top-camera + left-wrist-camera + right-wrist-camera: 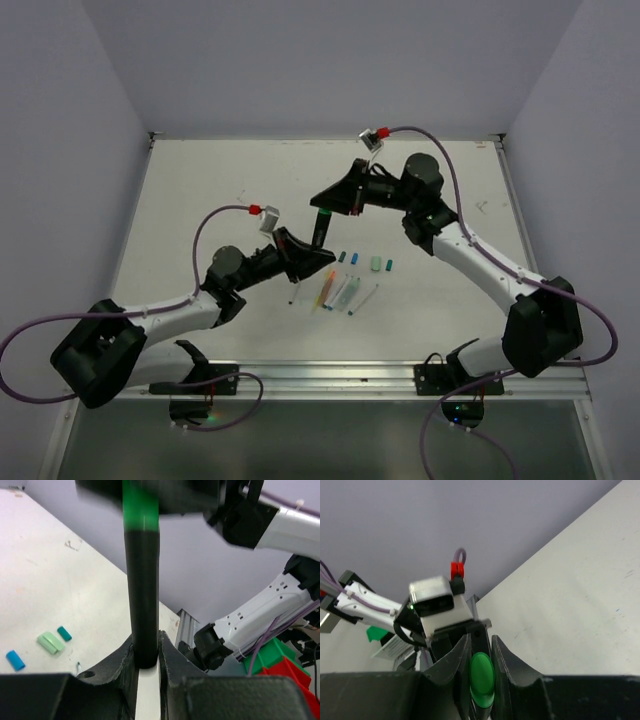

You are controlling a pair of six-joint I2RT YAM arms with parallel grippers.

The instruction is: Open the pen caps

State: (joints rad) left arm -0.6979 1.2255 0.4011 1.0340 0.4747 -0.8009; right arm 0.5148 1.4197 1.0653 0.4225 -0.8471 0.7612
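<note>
A black marker (319, 235) hangs above the table, held between both arms. My left gripper (308, 255) is shut on the lower end of its barrel (142, 605), with the jaws pressed against both sides (146, 647). The bright green cap (141, 510) sits on the barrel's upper end, and my right gripper (328, 205) is shut on it. In the right wrist view the cap's round green end (482, 677) shows between the right gripper's (481, 647) jaws. Loose pen caps lie on the table: blue (15, 660), pale mint (50, 642) and teal (64, 633).
Several thin pens (337, 290) lie fanned out on the table in front of the arms, with the loose caps (376, 264) in a row just behind them. The left arm's wrist camera (437, 600) faces the right gripper closely. Green and red bins (280, 665) stand beyond the table edge.
</note>
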